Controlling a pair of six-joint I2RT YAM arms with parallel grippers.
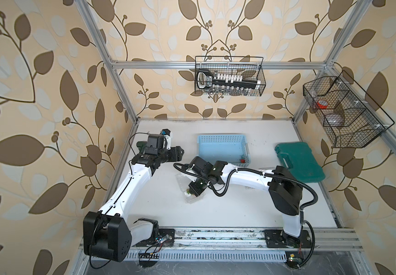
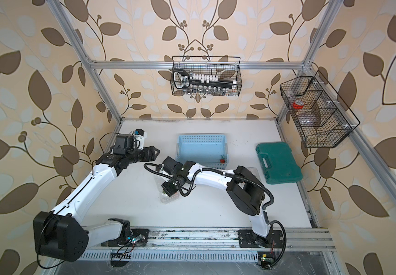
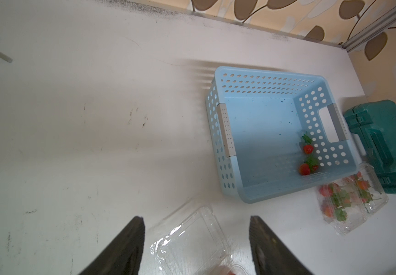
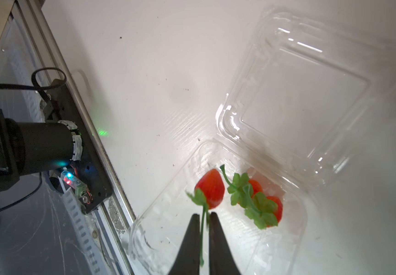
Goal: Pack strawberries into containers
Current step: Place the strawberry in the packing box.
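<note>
Obs: left gripper (image 3: 195, 217) at 10 o'clock over white counter (image 1: 216, 209), fingers spread, empty. Right gripper (image 4: 203, 214) at centre: fingers nearly together around the thin stem of a red strawberry (image 4: 211, 188) inside the open clear plastic clamshell container (image 4: 287, 242); cannot tell if pinched. Two more red strawberries (image 3: 308, 148) lie in the 4 o'clock corner of the light blue perforated plastic basket (image 3: 263, 73).

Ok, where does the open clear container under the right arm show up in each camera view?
Both top views: open container, mid-table, partly under the right claw.
Left wrist: container between the fingers of the left claw, blue basket past it.
Right wrist: lid flat, three strawberries over its base, by the right claw.
Shared landmark: blue basket, missing only from the right wrist view.
</note>
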